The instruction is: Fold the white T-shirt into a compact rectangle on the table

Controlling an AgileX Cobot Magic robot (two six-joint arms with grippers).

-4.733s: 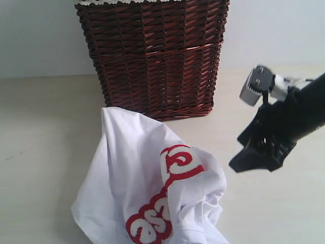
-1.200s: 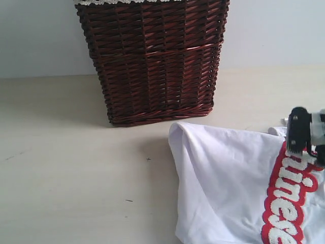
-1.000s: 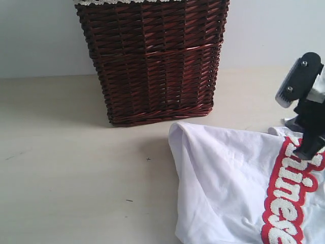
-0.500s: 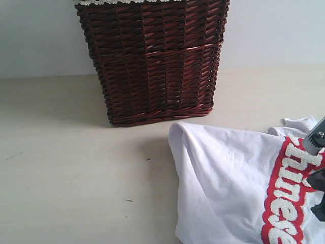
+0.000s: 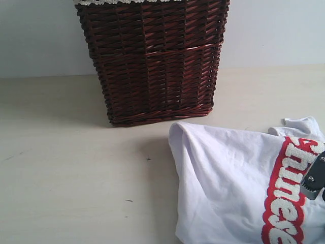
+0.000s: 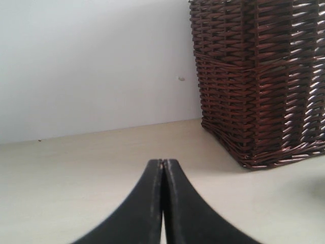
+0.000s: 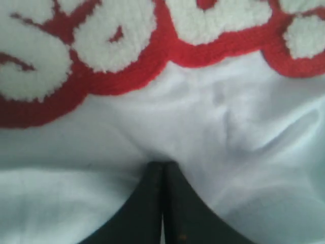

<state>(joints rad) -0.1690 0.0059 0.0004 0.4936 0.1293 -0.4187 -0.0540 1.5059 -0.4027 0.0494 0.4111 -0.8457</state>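
The white T-shirt (image 5: 228, 178) lies spread at the front right of the table (image 5: 71, 168), its red band with fuzzy white letters running along its right side. In the right wrist view my right gripper (image 7: 163, 163) is shut, tips against white fabric (image 7: 218, 117) just below the red lettering, with no cloth showing between the jaws. Only a grey and black piece of the right arm (image 5: 315, 180) shows at the exterior view's right edge. My left gripper (image 6: 163, 161) is shut and empty above bare table, away from the shirt.
A tall dark brown wicker basket (image 5: 155, 56) with white lace trim stands at the back middle, close behind the shirt's far edge; it also appears in the left wrist view as the basket (image 6: 264, 76). A pale wall runs behind the table.
My right gripper has dropped from the shirt's far right corner toward the front and mostly left the exterior view. Its jaws have gone from open to shut. The shirt's sleeve corner now lies uncovered.
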